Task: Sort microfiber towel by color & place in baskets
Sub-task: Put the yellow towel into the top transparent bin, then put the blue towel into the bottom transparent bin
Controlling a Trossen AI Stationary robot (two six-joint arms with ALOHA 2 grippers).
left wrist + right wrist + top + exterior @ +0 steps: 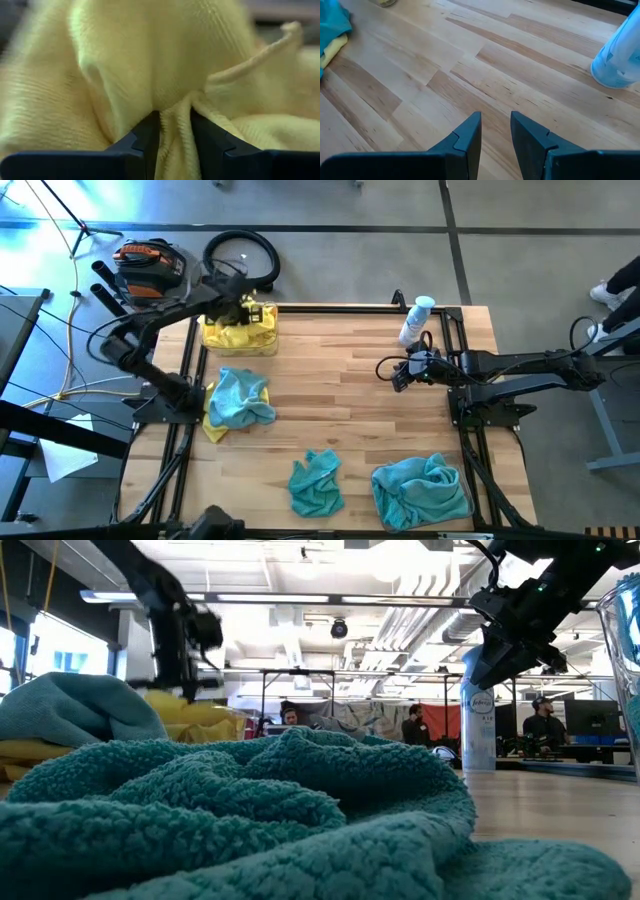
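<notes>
**Q:** Where's your left pincer [175,125] right now?

**A:** It's over the far-left basket [240,332], the one with the yellow towels in it. I've got a yellow towel [165,65] pinched between the fingers, with a fold of cloth bunched right in the gap.

**Q:** And the right one?

**A:** My right pincer [496,131] hangs over bare table [340,390] near the spray bottle [416,320]. Its fingers are just a narrow gap apart with nothing in them.

**Q:** The other towels?

**A:** There's a teal towel lying on a yellow one [240,400] on the left side, and a loose teal towel [317,481] near the front edge. Just beside that sits the other basket [422,492], heaped with teal.
</notes>
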